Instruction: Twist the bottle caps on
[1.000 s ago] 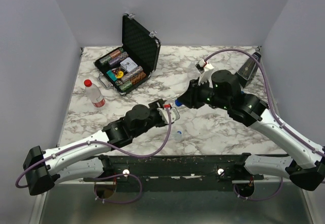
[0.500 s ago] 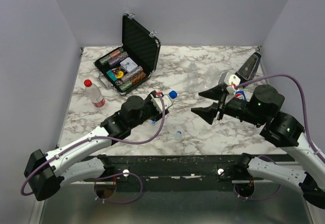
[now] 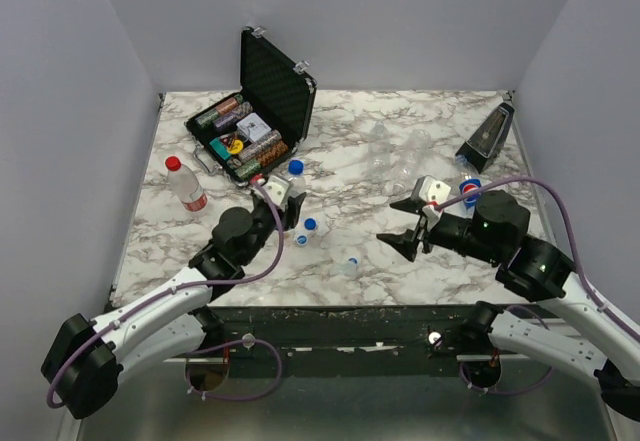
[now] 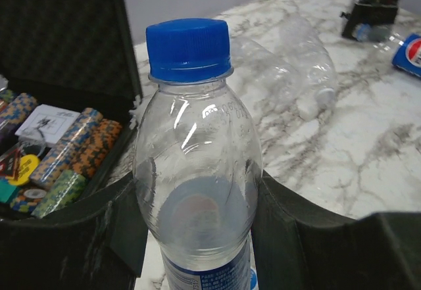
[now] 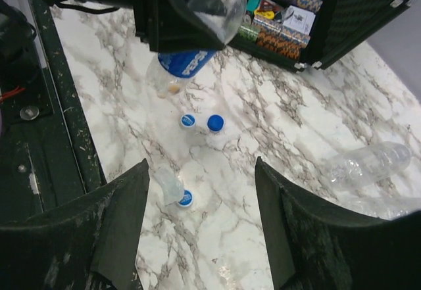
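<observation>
Left of centre in the top view, the left gripper (image 3: pixel 284 201) pinches a bottle (image 4: pixel 197 191) around its body, with the blue cap (image 4: pixel 188 48) on the neck above the grip. Right of centre, the right gripper (image 3: pixel 400 224) stands spread and empty. Loose caps (image 5: pixel 215 123) lie on the table (image 3: pixel 350 161) between the two.

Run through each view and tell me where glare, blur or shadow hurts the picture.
Left wrist: white glints on the shoulder of the held bottle; the clear bottles lying behind it are soft. Right wrist: its own fingers are dark and soft, the marble table bright. Top external: even light, faint shadows; the clear bottles nearly vanish into the marble.
</observation>
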Robot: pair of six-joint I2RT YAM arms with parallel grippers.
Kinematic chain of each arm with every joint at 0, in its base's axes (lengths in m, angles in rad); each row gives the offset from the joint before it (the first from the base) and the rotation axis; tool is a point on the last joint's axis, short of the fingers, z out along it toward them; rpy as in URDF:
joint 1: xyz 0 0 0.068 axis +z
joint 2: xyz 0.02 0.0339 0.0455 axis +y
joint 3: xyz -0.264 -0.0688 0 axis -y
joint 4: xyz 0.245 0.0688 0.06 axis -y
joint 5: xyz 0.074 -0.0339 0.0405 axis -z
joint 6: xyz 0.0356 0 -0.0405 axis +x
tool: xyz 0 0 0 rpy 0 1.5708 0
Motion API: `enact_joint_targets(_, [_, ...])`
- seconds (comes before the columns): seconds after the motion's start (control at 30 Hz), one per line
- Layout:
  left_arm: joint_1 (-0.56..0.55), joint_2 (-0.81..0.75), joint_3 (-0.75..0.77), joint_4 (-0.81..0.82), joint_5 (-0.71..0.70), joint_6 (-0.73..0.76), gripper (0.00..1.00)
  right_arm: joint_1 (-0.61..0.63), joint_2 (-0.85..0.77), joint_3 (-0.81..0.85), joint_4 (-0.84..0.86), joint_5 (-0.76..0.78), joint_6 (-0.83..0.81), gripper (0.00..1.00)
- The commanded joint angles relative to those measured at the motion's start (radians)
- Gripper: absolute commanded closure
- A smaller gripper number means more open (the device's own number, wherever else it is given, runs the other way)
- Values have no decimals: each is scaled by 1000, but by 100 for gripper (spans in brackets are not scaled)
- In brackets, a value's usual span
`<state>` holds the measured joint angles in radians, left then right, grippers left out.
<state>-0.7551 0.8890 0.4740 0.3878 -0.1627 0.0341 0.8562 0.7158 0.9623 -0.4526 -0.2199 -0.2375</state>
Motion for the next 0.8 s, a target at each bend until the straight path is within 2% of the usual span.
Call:
enact_joint_targets(0.0, [54, -38, -96, 310, -179, -66, 100, 3, -53, -75, 84, -4, 12, 27])
enact_joint_targets(0.1, [111, -16, -101, 367, -202, -39, 100, 3, -82, -134, 133, -32, 24, 27])
enact_joint_targets(0.17, [143, 11, -135, 468, -241, -42, 100, 3, -95, -164, 161, -45, 26, 27])
enact_joint_targets(0.27, [154, 80, -190, 676, -268, 45, 100, 3, -104, -181, 169, -56, 23, 27])
enact_joint_targets(0.4, [180, 169, -224, 844, -316, 89, 100, 3, -119, -204, 169, -70, 7, 27])
enact_joint_targets(0.47, [210, 208, -242, 940, -316, 73, 100, 3, -125, -221, 173, -70, 0, 27])
enact_joint_targets(0.6, [255, 295, -252, 1009, -290, 56, 100, 3, -136, -238, 180, -56, -11, 27])
enact_joint_targets(0.77, [280, 456, -278, 1227, -278, 18, 100, 4, -145, -243, 180, -53, -25, 27])
